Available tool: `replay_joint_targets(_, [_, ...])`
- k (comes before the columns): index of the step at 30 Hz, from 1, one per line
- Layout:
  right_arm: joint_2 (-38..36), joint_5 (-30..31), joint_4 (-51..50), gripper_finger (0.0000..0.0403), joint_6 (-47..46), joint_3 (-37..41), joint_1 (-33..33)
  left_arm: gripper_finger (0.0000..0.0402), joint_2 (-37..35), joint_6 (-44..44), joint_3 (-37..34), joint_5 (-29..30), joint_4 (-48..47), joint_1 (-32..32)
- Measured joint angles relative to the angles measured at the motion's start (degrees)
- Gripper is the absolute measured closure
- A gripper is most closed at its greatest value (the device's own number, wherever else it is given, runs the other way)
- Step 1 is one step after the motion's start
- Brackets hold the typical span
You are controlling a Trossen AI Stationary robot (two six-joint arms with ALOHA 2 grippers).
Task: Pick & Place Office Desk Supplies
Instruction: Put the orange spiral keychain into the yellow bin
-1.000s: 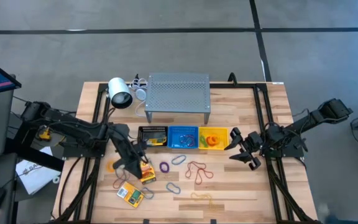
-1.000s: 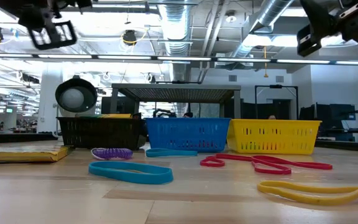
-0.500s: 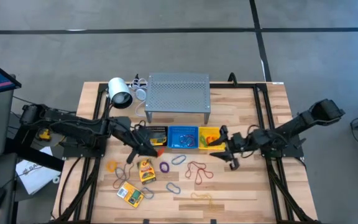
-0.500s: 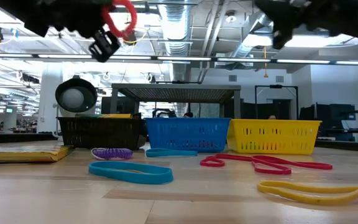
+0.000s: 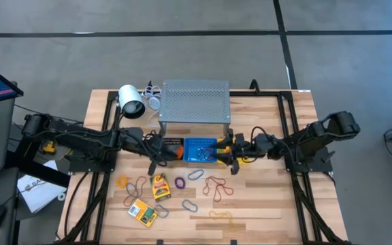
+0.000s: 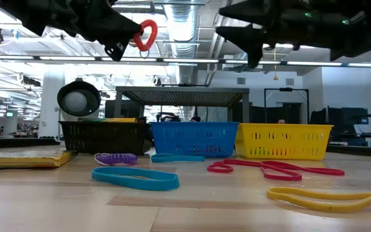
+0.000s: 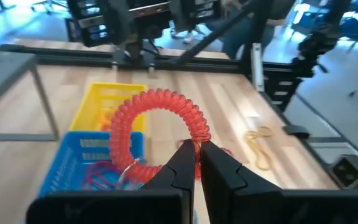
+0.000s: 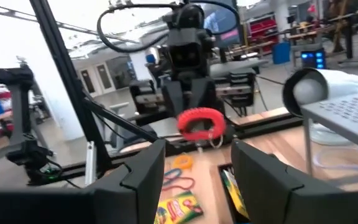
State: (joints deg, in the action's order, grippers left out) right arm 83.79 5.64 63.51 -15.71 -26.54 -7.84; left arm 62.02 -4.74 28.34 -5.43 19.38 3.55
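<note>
front edge: yellow band [image 5: 220, 216] and a flat crayon pack [image 5: 143, 213] lie loose on the bench [image 5: 264, 211], untouched.
mid bench: second crayon pack [image 5: 159, 186], purple loop [image 5: 180, 182], red bands [image 5: 216, 186], orange bands [image 5: 136, 188] still to sort.
trays: black [image 5: 167, 149], blue [image 5: 201, 150], yellow [image 5: 229, 151] baskets in a row, just in front of the grey shelf [image 5: 194, 101].
change: left gripper [image 5: 160, 151] has moved away from the crayon pack and swung over the black/blue baskets; right gripper [image 5: 229, 151] has moved in from the right side to over the yellow basket.
left jaws: clenched on a red coiled ring [image 7: 157, 124].
ring: spiral cord loop, hangs in air (clear of the bench), above the baskets.
right jaws: spread, empty, facing the ring.
meaning: looks like a handover or a drop into a basket is next.
</note>
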Motion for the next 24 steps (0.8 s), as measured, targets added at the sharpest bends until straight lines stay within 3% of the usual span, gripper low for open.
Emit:
replay_joint_targets(8, [0.3, -1.8, 0.1, 0.0223, -2.5, -2.5, 1.5, 0.0394, 0.3, 2.9, 0.0, 4.0, 0.6, 0.3])
replay_joint_targets(24, [13.0, -15.5, 0.5, 0.0223, -9.2, -14.4, 4.6, 0.0394, 8.3, 5.9, 0.0, 4.0, 11.5, 0.7])
